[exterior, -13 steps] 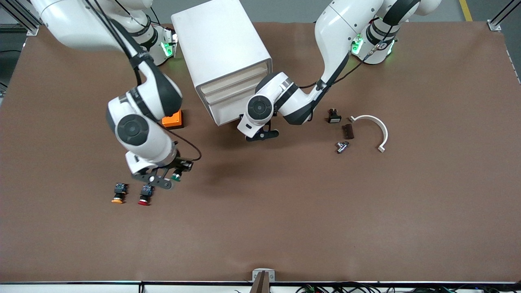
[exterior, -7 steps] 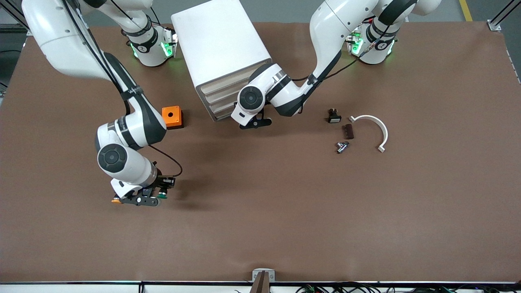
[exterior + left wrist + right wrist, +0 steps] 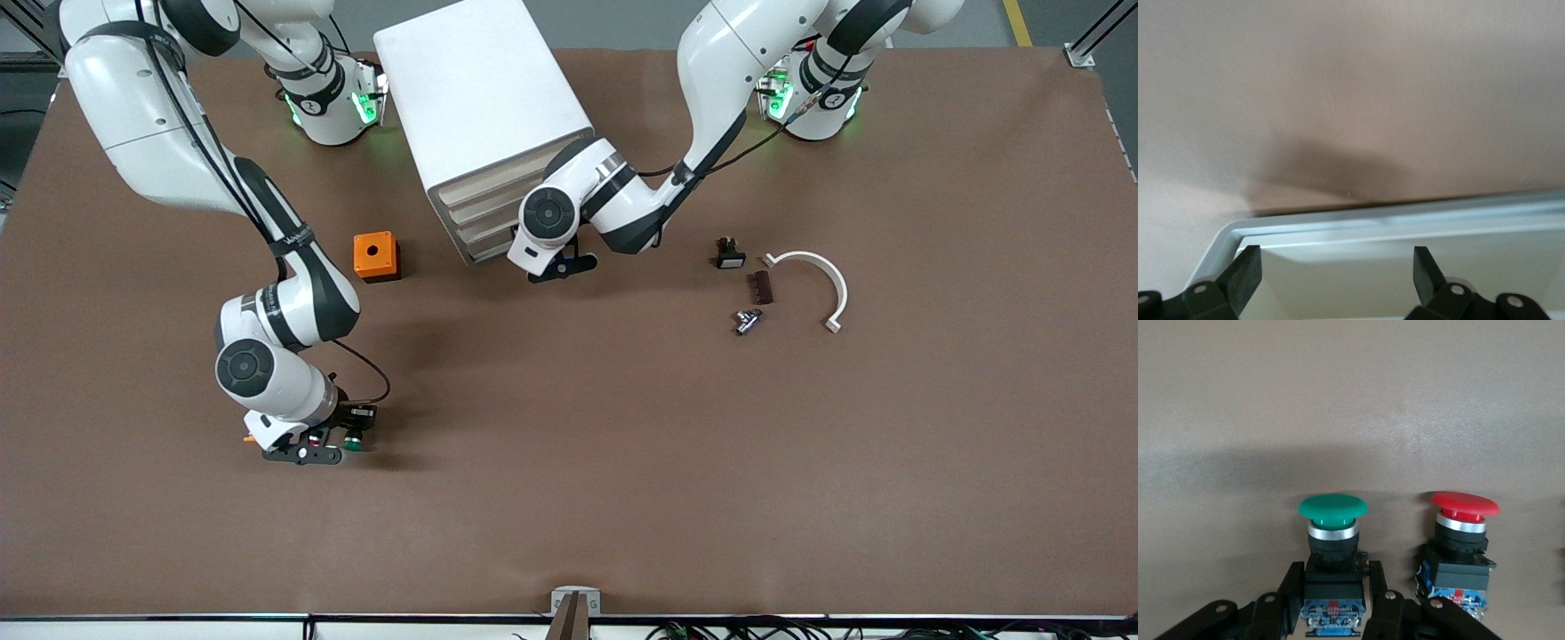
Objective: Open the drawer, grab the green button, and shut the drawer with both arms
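Right gripper (image 3: 1331, 603) fingers clamp green button (image 3: 1333, 527) — left gripper (image 3: 1331, 273) fingers apart at drawer (image 3: 1405, 223).

The button (image 3: 1333, 540) sits between the right gripper (image 3: 342, 442) jaws, low at the bench (image 3: 622, 462), with the red-capped button (image 3: 1461, 547) just beside those jaws. The left gripper (image 3: 1331, 280) jaws (spread wide) stand at the drawer (image 3: 1418, 230) in the cabinet (image 3: 480, 116).

Glossy plastic button (image 3: 1333, 507) cap, shiny metal collar — matt brown table (image 3: 622, 462).
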`<act>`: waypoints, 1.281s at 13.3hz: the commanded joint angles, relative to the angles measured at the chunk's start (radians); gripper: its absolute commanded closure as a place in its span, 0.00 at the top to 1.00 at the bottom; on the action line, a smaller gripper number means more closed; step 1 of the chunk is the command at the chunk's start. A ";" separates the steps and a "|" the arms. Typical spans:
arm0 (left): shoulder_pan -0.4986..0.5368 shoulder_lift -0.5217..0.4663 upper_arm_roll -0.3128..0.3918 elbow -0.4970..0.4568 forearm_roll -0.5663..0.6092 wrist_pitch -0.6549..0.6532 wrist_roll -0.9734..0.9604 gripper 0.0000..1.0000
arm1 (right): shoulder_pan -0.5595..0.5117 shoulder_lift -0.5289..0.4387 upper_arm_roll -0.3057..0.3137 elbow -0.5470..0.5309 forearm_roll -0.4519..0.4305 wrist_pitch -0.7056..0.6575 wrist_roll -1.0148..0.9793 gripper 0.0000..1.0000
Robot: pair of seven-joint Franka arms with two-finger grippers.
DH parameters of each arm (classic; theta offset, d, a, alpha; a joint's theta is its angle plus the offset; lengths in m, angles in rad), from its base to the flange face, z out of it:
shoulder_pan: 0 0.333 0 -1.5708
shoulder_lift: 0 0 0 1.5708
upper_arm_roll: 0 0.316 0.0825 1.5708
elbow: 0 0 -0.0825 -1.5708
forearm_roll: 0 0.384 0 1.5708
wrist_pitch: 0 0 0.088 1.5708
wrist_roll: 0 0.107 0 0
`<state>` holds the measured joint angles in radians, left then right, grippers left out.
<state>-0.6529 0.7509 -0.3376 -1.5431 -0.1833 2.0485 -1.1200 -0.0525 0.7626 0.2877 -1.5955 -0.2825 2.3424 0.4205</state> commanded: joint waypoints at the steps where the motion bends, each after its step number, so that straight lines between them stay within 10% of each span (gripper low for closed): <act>1: 0.120 -0.086 0.006 -0.006 0.004 -0.014 -0.021 1.00 | -0.003 0.029 0.005 0.063 0.012 -0.012 -0.009 0.44; 3: 0.214 -0.158 0.005 0.015 0.005 -0.080 -0.014 1.00 | -0.004 0.021 0.005 0.091 0.055 -0.018 -0.015 1.00; 9: 0.444 -0.376 0.000 0.014 0.119 -0.301 0.168 1.00 | -0.009 -0.069 0.004 0.182 0.066 -0.216 -0.093 1.00; 17: 0.649 -0.585 0.005 0.020 0.257 -0.458 0.480 1.00 | 0.040 -0.448 -0.186 0.119 0.198 -0.434 -0.223 1.00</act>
<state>-0.0688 0.2222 -0.3263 -1.4966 0.0596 1.6225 -0.7405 -0.0401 0.4243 0.1389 -1.3874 -0.1146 1.9217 0.2150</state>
